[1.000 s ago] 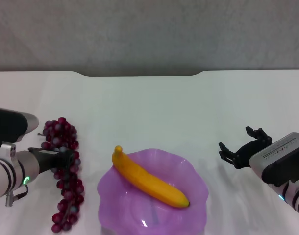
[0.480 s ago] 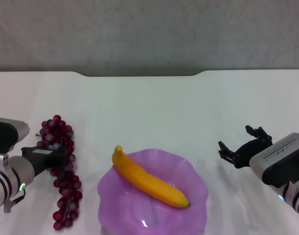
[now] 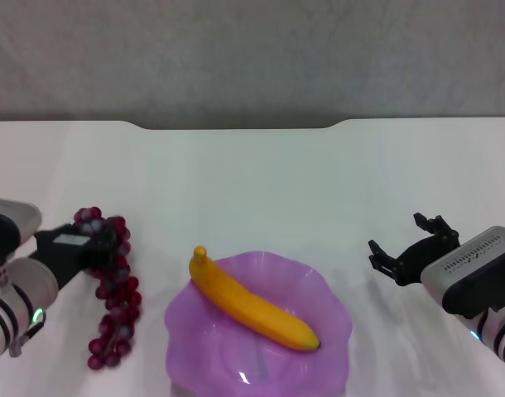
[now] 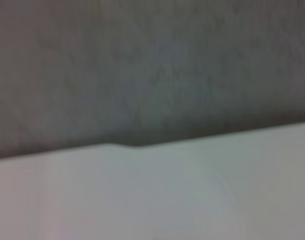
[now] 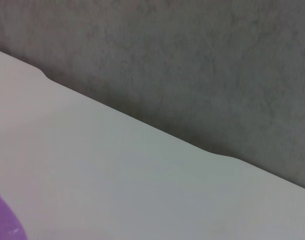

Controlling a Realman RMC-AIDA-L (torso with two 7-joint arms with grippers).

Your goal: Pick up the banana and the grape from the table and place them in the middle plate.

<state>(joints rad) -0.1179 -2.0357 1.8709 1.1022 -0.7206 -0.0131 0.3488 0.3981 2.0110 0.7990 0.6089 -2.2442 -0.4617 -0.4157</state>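
Bimanual fruit placement — banana set in the plate, grape bunch gripped by the left arm.

The table (image 3: pixel 261 174), white with a notched far edge, carries the middle plate (image 3: pixel 335 318), a scalloped purple dish at the near centre; the banana (image 3: pixel 252 304) already lies across it, long axis running diagonally from far-left to near-right. The grape (image 3: pixel 113 298) trails toward the near edge on the plate's left, its upper end at the left gripper (image 3: pixel 93 246), whose fingers appear clamped on that end — the lower part blurs and seems to dangle. From the gripper the plate lies just to the right, so a short rightward carry seems to be what remains. The right gripper (image 3: pixel 408 246) rests with fingers spread, right of the plate, farther from the bunch.
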